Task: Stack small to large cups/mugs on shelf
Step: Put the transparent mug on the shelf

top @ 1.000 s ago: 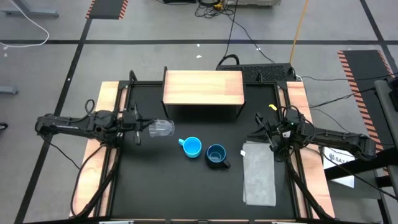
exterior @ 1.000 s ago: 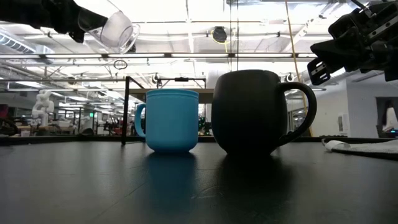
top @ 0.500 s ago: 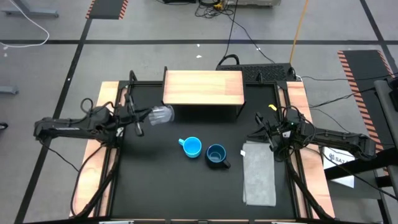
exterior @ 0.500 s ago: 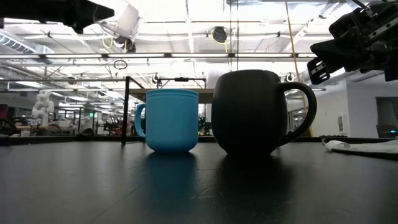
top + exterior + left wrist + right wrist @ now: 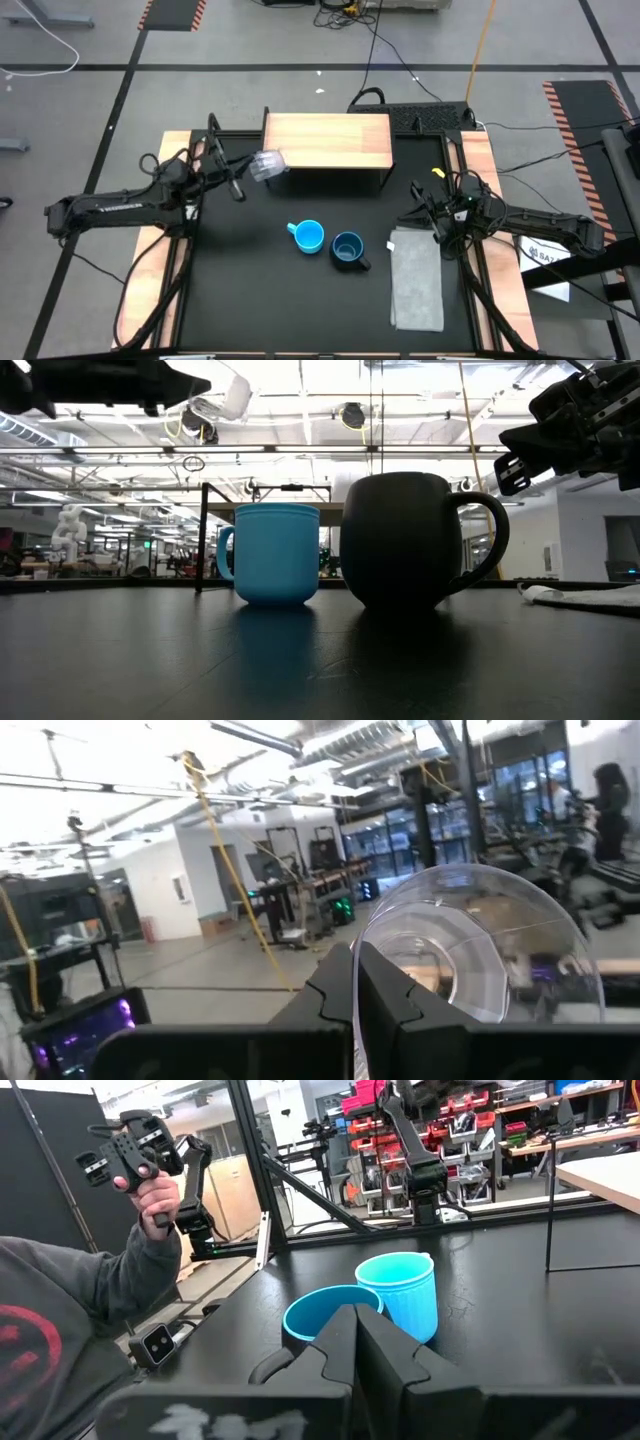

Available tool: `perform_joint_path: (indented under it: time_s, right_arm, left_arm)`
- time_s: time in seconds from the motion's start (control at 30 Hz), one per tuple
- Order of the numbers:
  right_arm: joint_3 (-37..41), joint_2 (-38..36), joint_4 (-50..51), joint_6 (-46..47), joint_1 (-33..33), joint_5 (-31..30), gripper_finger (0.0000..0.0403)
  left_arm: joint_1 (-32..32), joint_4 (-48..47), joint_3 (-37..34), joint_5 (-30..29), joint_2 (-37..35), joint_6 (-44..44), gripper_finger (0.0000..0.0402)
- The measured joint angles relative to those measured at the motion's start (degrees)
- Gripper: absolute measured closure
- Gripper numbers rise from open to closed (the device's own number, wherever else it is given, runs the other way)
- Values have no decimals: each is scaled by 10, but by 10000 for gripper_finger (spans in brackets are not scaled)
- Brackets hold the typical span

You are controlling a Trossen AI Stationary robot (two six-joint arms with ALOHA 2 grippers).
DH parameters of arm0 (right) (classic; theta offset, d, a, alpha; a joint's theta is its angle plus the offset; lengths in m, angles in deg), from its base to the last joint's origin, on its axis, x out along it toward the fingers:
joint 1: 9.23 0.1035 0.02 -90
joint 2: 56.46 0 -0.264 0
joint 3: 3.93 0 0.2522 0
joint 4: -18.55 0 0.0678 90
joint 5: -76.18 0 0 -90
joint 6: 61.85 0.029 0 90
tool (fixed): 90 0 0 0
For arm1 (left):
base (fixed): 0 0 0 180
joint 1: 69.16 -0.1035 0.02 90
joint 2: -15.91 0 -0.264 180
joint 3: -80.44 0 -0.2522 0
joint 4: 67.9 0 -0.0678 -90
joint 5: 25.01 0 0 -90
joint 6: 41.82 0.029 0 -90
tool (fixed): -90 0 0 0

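Note:
My left gripper (image 5: 243,177) is up in the air at the shelf's left front corner and is shut on the tiny clear plastic cup (image 5: 265,165) (image 5: 226,395) (image 5: 480,945). The shelf (image 5: 326,141) has a light wooden top on a black frame. The light-blue mug (image 5: 309,236) (image 5: 275,552) (image 5: 405,1292) and the navy mug (image 5: 347,249) (image 5: 405,540) (image 5: 325,1312) stand upright, side by side, on their bases mid-table. My right gripper (image 5: 425,215) (image 5: 355,1342) is shut and holds nothing; it waits above the table's right side. My left gripper pinches a thin clear part at the cup's side (image 5: 357,965) between its two fingers; whether that part is rim or handle I cannot tell. The cup is lifted clear. It lies tipped on its side and juts out past the fingertips toward the shelf.
A grey folded cloth (image 5: 416,278) (image 5: 585,595) lies flat on the table's right side, near the right arm. A person's sleeve and a hand holding a controller (image 5: 150,1180) show beside the table in the right wrist view. Black table surface lies bare between mugs and shelf.
My left gripper has carried the clear cup toward the table's far edge and a little to the right. It went from beside the blue mug's far left up to the shelf's left front corner, rising slightly. The cup stayed in the hold. The mugs and the right arm kept still.

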Motion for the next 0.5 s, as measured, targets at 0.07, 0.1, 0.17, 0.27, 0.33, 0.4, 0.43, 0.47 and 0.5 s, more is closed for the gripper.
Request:
perform_joint_path:
  time_s: [0.07,0.1,0.17,0.27,0.33,0.4,0.43,0.47,0.5]
  right_arm:
    - [0,0,0,0,0,0,403]
    - [0,0,0,0,0,0,403]
    - [0,0,0,0,0,0,403]
    - [0,0,0,0,0,0,403]
    - [0,0,0,0,0,0,403]
    - [0,0,0,0,0,0,403]
    - [0,0,0,0,0,0,403]
    - [0,0,0,0,0,0,403]
    - [0,0,0,0,0,0,403]
  left_arm:
    - [-19,28,0,16,15,-3,401]
    - [-29,44,0,25,22,-5,401]
    - [-47,72,0,42,34,-11,401]
    - [-76,112,0,68,48,-22,401]
    - [-95,131,1,85,53,-33,401]
    - [-116,128,10,106,57,-47,401]
    - [-126,120,18,118,59,-53,401]
    - [-135,109,28,133,63,-59,401]
    - [-143,95,41,148,67,-63,401]
